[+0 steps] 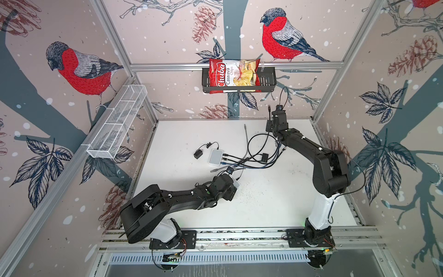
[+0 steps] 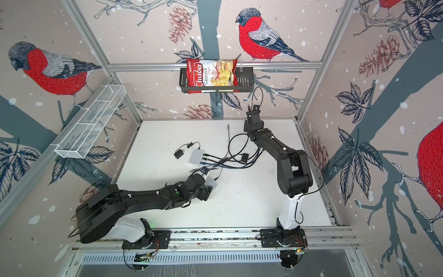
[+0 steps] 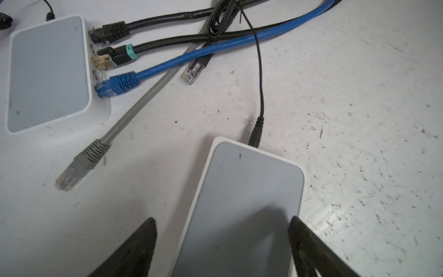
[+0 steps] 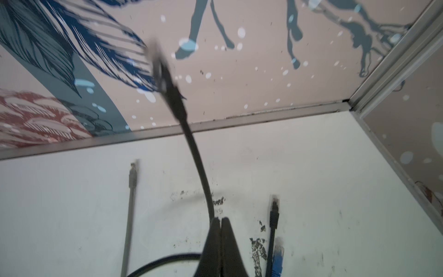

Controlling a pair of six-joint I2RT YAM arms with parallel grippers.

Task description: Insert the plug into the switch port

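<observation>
A white switch [image 3: 249, 191] lies between the wide-apart fingers of my left gripper [image 3: 222, 218], which is open; a thin black power lead enters the switch's far end. Both top views show this switch [image 1: 236, 182] [image 2: 212, 183] under the left wrist. My right gripper [image 4: 219, 219] is shut on a black cable [image 4: 203, 177]. The cable's plug [image 4: 165, 74] sticks up, blurred, in front of the back wall. In a top view the plug [image 1: 269, 108] is high at the back. A second white switch [image 3: 48, 72] [image 1: 215, 156] has three cables plugged in.
A loose grey plug [image 3: 69, 177] and a loose black plug [image 3: 193, 72] lie near the second switch. Grey, black and blue plugs [image 4: 278, 254] lie below the right gripper. A black adapter [image 1: 198, 153], a chips basket [image 1: 238, 79] and a wire basket [image 1: 117, 122] stand further off.
</observation>
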